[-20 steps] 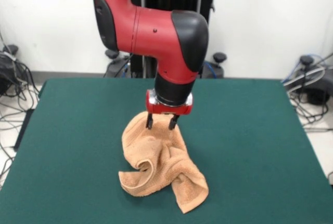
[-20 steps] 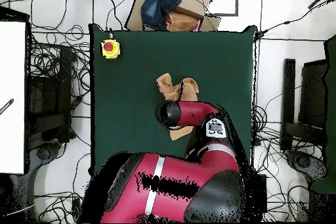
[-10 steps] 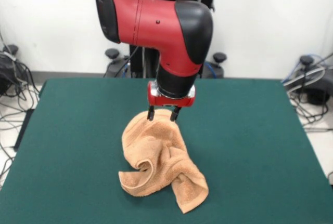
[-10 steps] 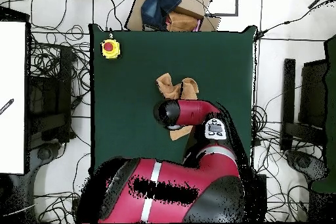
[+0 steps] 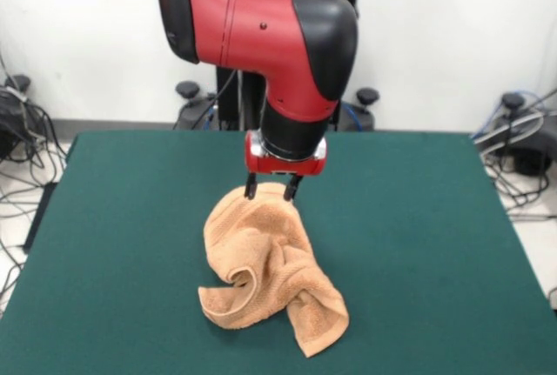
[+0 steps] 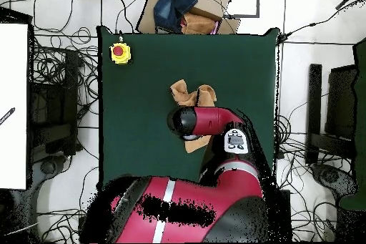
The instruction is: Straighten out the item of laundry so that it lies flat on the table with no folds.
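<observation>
The peach-orange towel [image 5: 270,271] lies crumpled in a twisted heap near the middle of the green table [image 5: 130,218], with folds and a curled corner at its near side. My gripper [image 5: 271,190] hangs straight down over the towel's far edge, open, with its fingertips [image 5: 251,190] standing apart some way above the cloth; it holds nothing. In the overhead view the arm covers the gripper and the towel's middle; the towel [image 6: 191,96] shows on both sides of the arm on the table [image 6: 136,112].
A yellow box with a red button [image 6: 120,53] sits at a table corner. A cardboard box with blue cloth [image 6: 187,8] stands just off the table edge. Cables lie on the floor around the table.
The gripper has risen a little off the towel and the arm has drawn up. The towel has kept its shape and place.
</observation>
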`<state>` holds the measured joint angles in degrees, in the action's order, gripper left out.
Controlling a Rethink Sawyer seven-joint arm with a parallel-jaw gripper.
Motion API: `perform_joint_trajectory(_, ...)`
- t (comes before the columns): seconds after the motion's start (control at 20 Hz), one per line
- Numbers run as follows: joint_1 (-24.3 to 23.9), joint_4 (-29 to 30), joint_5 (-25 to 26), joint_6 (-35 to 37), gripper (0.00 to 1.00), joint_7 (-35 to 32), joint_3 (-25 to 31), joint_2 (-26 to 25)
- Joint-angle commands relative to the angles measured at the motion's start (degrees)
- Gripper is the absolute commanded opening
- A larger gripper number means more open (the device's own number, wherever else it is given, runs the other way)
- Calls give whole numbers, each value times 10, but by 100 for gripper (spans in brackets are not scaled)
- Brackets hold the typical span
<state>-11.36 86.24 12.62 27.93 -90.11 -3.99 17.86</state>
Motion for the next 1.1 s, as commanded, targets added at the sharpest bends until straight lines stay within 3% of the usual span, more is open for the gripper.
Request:
perform_joint_trajectory(0.05,0,41,-14,59,100,-46,52,8)
perform_joint_trajectory(0.7,-13,53,-9,33,100,-46,58,11)
perform_joint_trajectory(1.1,-12,78,8,-53,100,-69,53,-11)
